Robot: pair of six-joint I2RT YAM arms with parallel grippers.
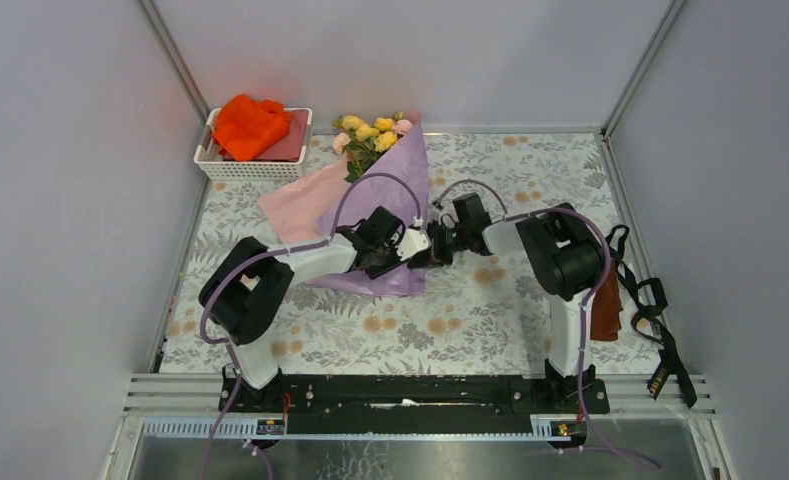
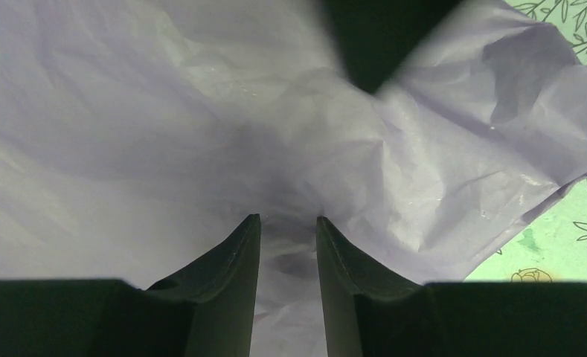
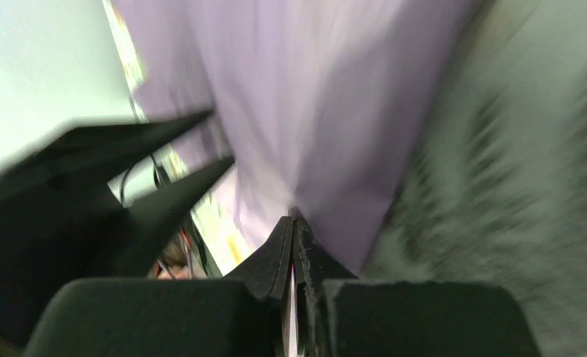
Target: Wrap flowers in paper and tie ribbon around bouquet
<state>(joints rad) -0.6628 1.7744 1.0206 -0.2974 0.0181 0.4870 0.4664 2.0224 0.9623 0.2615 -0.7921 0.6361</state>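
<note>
The flowers (image 1: 372, 134), yellow and pink, stick out of the far end of a lavender paper (image 1: 402, 180) cone lying on the table; a pale pink layer (image 1: 305, 200) spreads to its left. My left gripper (image 1: 417, 243) is down on the cone's near part. In the left wrist view its jaws stand apart (image 2: 289, 218), tips pressed into crumpled paper (image 2: 164, 126) that bulges between them. My right gripper (image 1: 438, 245) meets it from the right, shut (image 3: 293, 218) on a fold of the paper (image 3: 312, 111). The black ribbon (image 1: 660, 340) lies at the table's right edge.
A white basket (image 1: 210, 160) with an orange cloth (image 1: 248, 125) stands at the back left. A brown pad (image 1: 606, 310) lies beside the right arm's base. Purple cables (image 1: 370, 185) arch over the paper. The floral tablecloth (image 1: 450, 330) shows in front of the cone.
</note>
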